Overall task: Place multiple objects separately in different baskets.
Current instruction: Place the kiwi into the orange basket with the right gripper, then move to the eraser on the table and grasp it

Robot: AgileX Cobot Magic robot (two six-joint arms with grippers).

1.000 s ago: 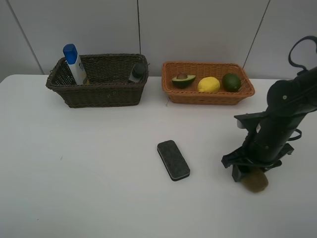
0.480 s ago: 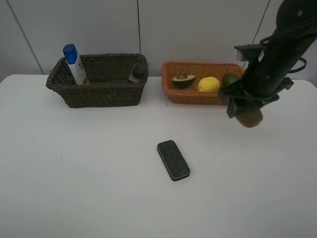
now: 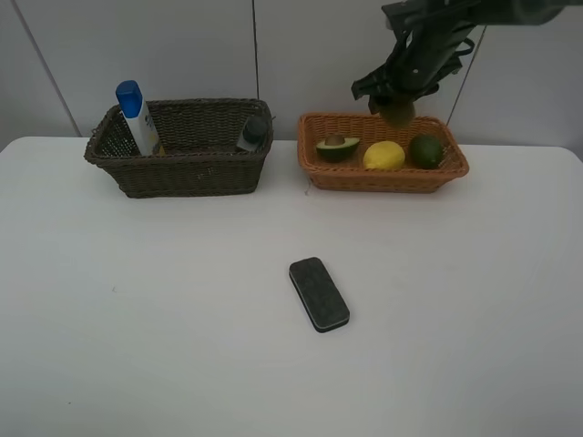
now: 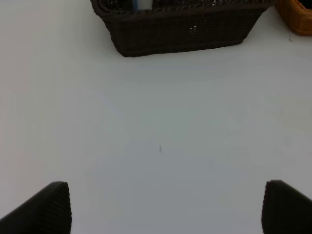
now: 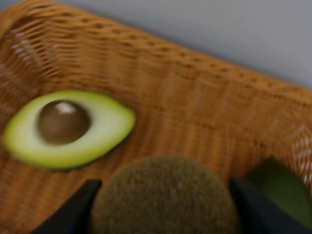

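Brown kiwi (image 5: pixel 163 197) held above orange basket (image 3: pixel 319 173); eraser (image 3: pixel 319 293) on table

White table (image 3: pixel 137 319), pale panelled wall (image 3: pixel 182 45)

kiwi (image 5: pixel 163 197) cut off, blurred, lime (image 5: pixel 282 187) part hidden

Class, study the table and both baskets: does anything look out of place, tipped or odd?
Only the black eraser block, lying alone on the table outside both baskets. The blue-capped bottle leans in the dark brown basket. Nothing looks spilled or damaged.
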